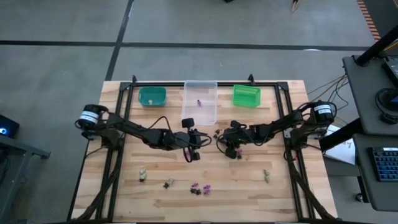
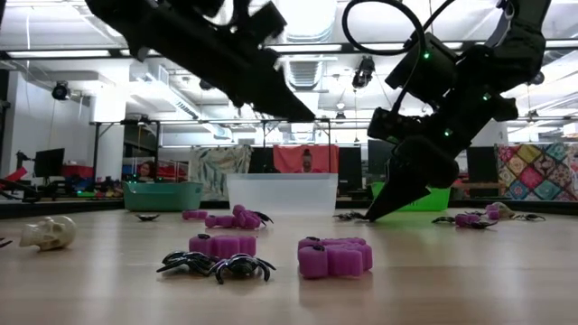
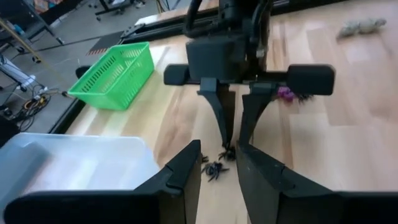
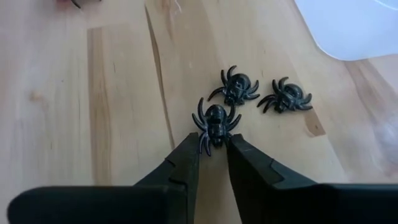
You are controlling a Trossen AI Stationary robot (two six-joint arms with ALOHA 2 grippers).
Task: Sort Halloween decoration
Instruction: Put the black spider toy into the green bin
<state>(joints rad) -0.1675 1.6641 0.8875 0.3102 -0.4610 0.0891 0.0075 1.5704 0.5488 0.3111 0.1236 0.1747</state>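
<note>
Black spider (image 4: 214,121) at tips of right gripper (image 4: 211,149), near clear bin (image 1: 200,102). Fingers narrowly apart, pinching its legs; two more spiders (image 4: 236,88) just beyond.

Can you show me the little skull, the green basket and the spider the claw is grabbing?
Skull (image 2: 47,233), low view, its forehead.
Green basket (image 1: 246,96), high view, its rim.
Spider (image 4: 215,122), right wrist view, its body.
</note>
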